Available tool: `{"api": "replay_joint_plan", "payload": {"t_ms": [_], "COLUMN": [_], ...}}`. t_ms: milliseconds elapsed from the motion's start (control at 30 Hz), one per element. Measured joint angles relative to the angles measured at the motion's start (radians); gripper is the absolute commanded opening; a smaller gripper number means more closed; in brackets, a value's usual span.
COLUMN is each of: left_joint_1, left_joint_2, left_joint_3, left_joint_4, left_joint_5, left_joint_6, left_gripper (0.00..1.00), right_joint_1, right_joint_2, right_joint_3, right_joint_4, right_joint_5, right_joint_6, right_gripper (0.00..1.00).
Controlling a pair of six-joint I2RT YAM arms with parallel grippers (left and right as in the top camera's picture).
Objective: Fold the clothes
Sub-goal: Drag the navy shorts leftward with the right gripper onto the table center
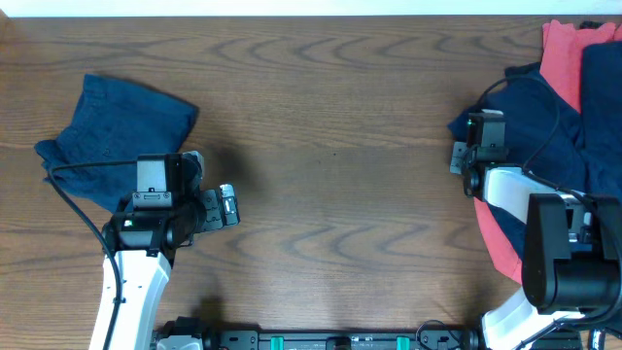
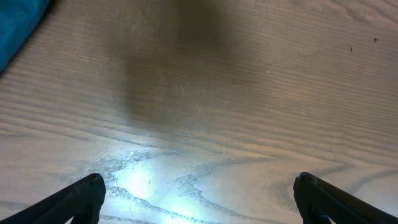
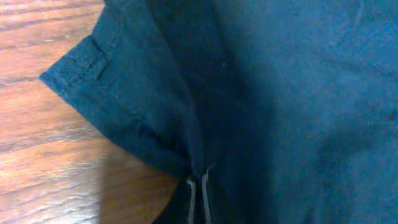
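Folded dark navy shorts (image 1: 117, 131) lie at the table's left; their edge shows top left in the left wrist view (image 2: 15, 25). My left gripper (image 1: 228, 206) is open and empty over bare wood (image 2: 199, 199), to the right of those shorts. A pile of clothes sits at the right: navy shorts (image 1: 539, 122), a coral-red T-shirt (image 1: 561, 53) and more navy fabric. My right gripper (image 1: 476, 136) is shut on a fold of the navy shorts (image 3: 199, 180) at the pile's left edge; the hem corner (image 3: 81, 65) hangs over the wood.
Coral-red fabric (image 1: 501, 238) also lies under the right arm near the front right. The wooden table (image 1: 330, 146) stretches between the two garments. The arm bases stand at the front edge.
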State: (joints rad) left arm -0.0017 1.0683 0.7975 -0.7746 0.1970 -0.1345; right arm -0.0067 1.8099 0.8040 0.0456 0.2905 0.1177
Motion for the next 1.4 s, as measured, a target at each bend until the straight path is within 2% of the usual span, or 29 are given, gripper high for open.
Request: {"api": "replay_joint_plan", "payload": {"t_ms": [167, 267, 433, 600, 767, 933, 967, 1033, 1133, 1200, 1400], "left_joint_1": [0.000, 0.000, 0.000, 0.000, 0.000, 0.000, 0.000, 0.000, 0.000, 0.000, -0.014], "left_joint_2": [0.000, 0.000, 0.000, 0.000, 0.001, 0.002, 0.002, 0.002, 0.002, 0.003, 0.042], "left_joint_3": [0.000, 0.000, 0.000, 0.000, 0.000, 0.000, 0.000, 0.000, 0.000, 0.000, 0.000], "left_joint_4": [0.002, 0.005, 0.006, 0.008, 0.020, 0.030, 0.030, 0.029, 0.031, 0.037, 0.044], "left_joint_5": [0.000, 0.000, 0.000, 0.000, 0.003, 0.003, 0.003, 0.011, 0.060, 0.111, 0.248], "left_joint_6": [0.000, 0.000, 0.000, 0.000, 0.000, 0.000, 0.000, 0.000, -0.003, -0.008, -0.080], "left_gripper": [0.98, 0.98, 0.98, 0.98, 0.98, 0.98, 0.98, 0.98, 0.98, 0.98, 0.98], "right_joint_1": [-0.002, 0.026, 0.174, 0.404, 0.570, 0.620, 0.623, 0.620, 0.604, 0.586, 0.451], "right_joint_2": [-0.091, -0.233, -0.487, -0.595, -0.539, -0.420, -0.408, -0.401, -0.418, -0.445, -0.623], "right_joint_3": [-0.005, -0.005, -0.005, -0.005, -0.005, -0.005, -0.005, -0.005, -0.004, -0.005, -0.005], "right_joint_4": [-0.085, -0.150, -0.220, -0.121, 0.074, 0.226, 0.219, 0.174, 0.058, -0.033, -0.350], "right_joint_5": [-0.041, -0.109, -0.217, -0.271, -0.270, -0.269, -0.265, -0.238, -0.144, -0.074, 0.136], "right_joint_6": [-0.005, -0.018, -0.022, 0.013, 0.064, 0.108, 0.112, 0.116, 0.118, 0.128, 0.166], "right_gripper": [0.01, 0.01, 0.01, 0.01, 0.01, 0.36, 0.43, 0.48, 0.64, 0.70, 0.73]}}
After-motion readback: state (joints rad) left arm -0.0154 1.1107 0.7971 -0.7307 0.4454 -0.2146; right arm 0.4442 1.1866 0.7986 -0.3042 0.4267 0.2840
